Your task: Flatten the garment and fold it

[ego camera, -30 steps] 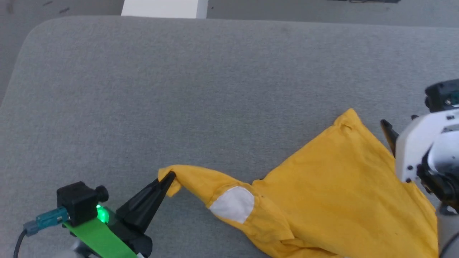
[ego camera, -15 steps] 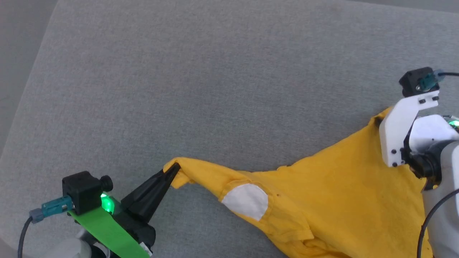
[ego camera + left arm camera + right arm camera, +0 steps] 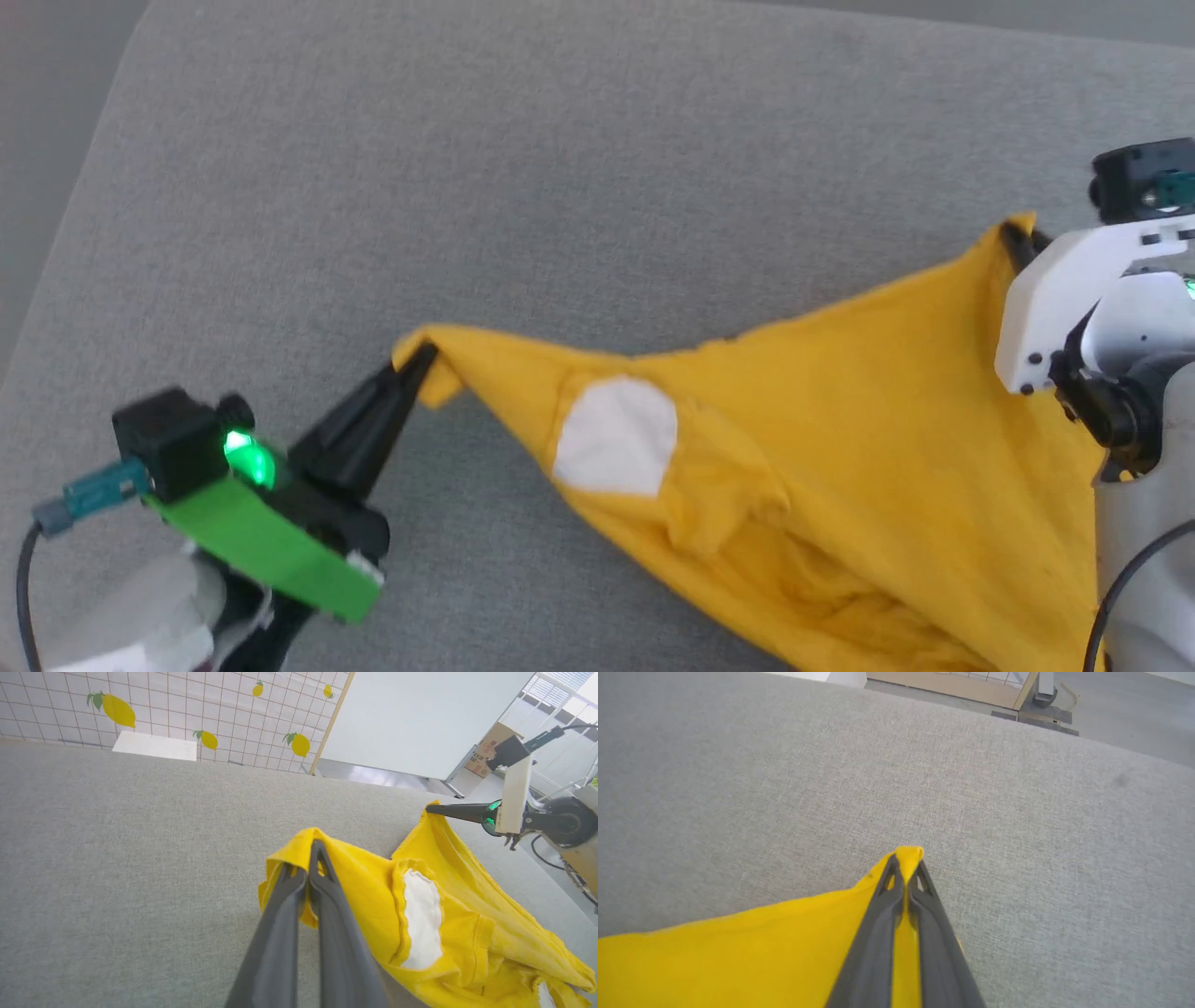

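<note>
The yellow garment point(image 3: 840, 448) hangs stretched between both grippers above the grey cushion point(image 3: 560, 187). A white round sleeve patch point(image 3: 616, 436) faces up near its left end. My left gripper point(image 3: 417, 359) is shut on the garment's left sleeve tip, seen close up in the left wrist view as the garment point(image 3: 364, 891) pinched by my left gripper point(image 3: 314, 851). My right gripper point(image 3: 1013, 238) is shut on the garment's far right corner. In the right wrist view my right gripper point(image 3: 906, 863) clamps a yellow point of the garment point(image 3: 738, 956). The garment's lower part runs off the head view's bottom edge.
The grey cushion point(image 3: 784, 765) spreads wide ahead and to the left of the garment. Its rounded left edge point(image 3: 84, 187) drops to the floor. A tiled wall with lemon prints point(image 3: 187, 700) and a white box point(image 3: 154, 745) stand beyond the cushion.
My right gripper has shut on the garment's right corner. The left gripper has pulled left with the sleeve tip. The cloth now hangs taut between them. The camera has tilted down.
</note>
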Motion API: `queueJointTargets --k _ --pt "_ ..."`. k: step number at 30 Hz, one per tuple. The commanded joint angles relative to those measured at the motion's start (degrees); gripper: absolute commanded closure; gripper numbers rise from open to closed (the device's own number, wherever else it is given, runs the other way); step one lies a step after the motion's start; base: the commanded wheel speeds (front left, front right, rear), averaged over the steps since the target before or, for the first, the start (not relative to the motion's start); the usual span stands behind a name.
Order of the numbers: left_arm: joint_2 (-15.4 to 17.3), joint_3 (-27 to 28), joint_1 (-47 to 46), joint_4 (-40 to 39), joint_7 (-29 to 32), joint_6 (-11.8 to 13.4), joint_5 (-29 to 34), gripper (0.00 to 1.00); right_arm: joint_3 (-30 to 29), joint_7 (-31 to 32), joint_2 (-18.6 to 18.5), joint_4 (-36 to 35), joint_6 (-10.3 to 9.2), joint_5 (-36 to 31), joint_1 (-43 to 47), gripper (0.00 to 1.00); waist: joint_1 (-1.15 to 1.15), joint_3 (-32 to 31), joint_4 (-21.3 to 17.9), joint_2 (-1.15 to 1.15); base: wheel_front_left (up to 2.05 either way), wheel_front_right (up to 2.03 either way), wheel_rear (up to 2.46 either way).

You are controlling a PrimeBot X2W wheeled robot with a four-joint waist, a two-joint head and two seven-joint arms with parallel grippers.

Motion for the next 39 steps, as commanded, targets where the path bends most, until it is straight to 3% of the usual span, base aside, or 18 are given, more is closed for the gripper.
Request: queueJointTargets --k 1,10,19,24,28,33,39 --pt "-0.96 0.67 -2.61 1.05 -0.36 0.34 0.95 1.00 -0.68 -2.25 1.25 -0.19 -0.09 0.10 -0.44 1.00 0.00 -2.70 -2.15 0.00 0.00 0.00 0.00" --pt "-3.78 1.34 -18.13 7.37 6.69 1.20 3.43 1.00 -2.78 -11.10 3.98 1.03 -0.09 0.17 -6.56 1.00 0.00 -9.61 -7.41 0.00 0.00 0.00 0.00" --pt "-4.99 3.28 -36.16 16.93 14.99 1.59 4.72 1.00 0.44 -10.61 4.36 5.93 -0.09 0.20 -19.00 1.00 0.00 -13.80 -12.57 0.00 0.00 0.00 0.00" --pt "-7.73 3.89 -45.69 25.36 16.35 1.73 6.19 1.00 1.10 -12.51 4.41 11.05 -0.09 -2.37 -27.14 1.00 0.00 -14.76 -14.26 0.00 0.00 0.00 0.00" --pt "-8.35 3.08 -52.37 31.15 18.56 0.82 8.01 1.00 1.47 -14.29 4.44 16.07 -0.09 -3.44 -33.17 1.00 0.00 -14.47 -15.44 0.00 0.00 0.00 0.00" --pt "-10.46 6.52 -60.44 36.45 16.03 2.12 7.79 1.00 0.19 -18.28 4.45 22.19 -0.09 -4.49 -40.71 1.00 0.00 -11.77 -16.60 0.00 0.00 0.00 0.00" --pt "-11.25 9.03 -67.55 40.93 13.13 1.73 7.87 1.00 -0.52 -22.70 4.46 29.25 -0.09 -5.99 -48.27 1.00 0.00 -6.38 -18.28 0.00 0.00 0.00 0.00"
